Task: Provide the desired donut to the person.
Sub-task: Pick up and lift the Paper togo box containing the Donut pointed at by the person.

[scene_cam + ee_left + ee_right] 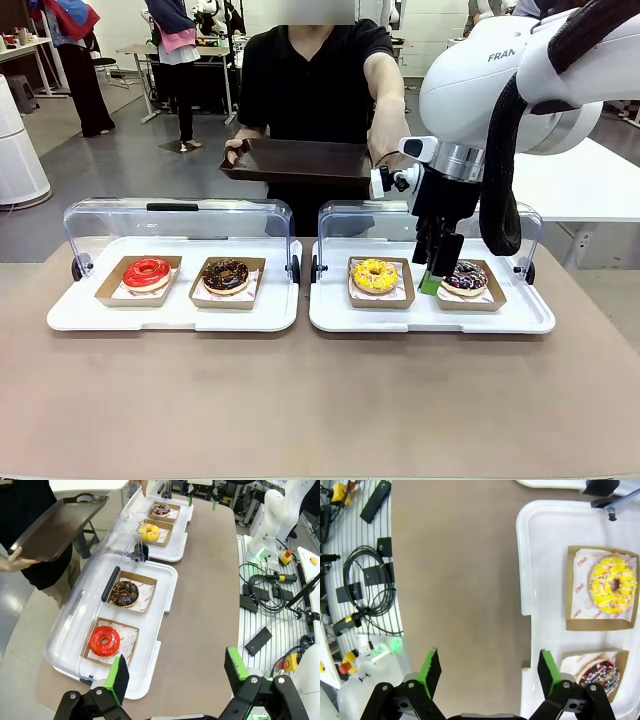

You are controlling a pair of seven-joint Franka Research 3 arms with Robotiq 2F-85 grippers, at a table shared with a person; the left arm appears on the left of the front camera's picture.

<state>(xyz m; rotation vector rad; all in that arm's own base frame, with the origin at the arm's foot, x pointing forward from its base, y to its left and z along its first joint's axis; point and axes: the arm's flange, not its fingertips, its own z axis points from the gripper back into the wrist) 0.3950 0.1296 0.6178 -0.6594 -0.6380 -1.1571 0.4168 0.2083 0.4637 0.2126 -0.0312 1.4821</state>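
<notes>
Several donuts lie in brown paper trays: a red one [147,272] [104,640], a chocolate one [226,274] [124,592], a yellow one [375,275] [612,584] and a dark sprinkled one [466,277] [599,675]. My right gripper [435,270] [489,669] hangs open and empty over the right white tray [330,318], between the yellow and sprinkled donuts. My left gripper [177,672] is open and empty, above the table's near end beside the red donut. The person [310,70] stands at the far side and holds a dark serving tray [295,160] [55,525].
The left white tray [70,318] holds the red and chocolate donuts. Clear lids [175,215] stand raised behind both trays. A fingertip [144,487] of the person reaches down near the far tray. Cables and control boxes [365,595] lie off the table's side.
</notes>
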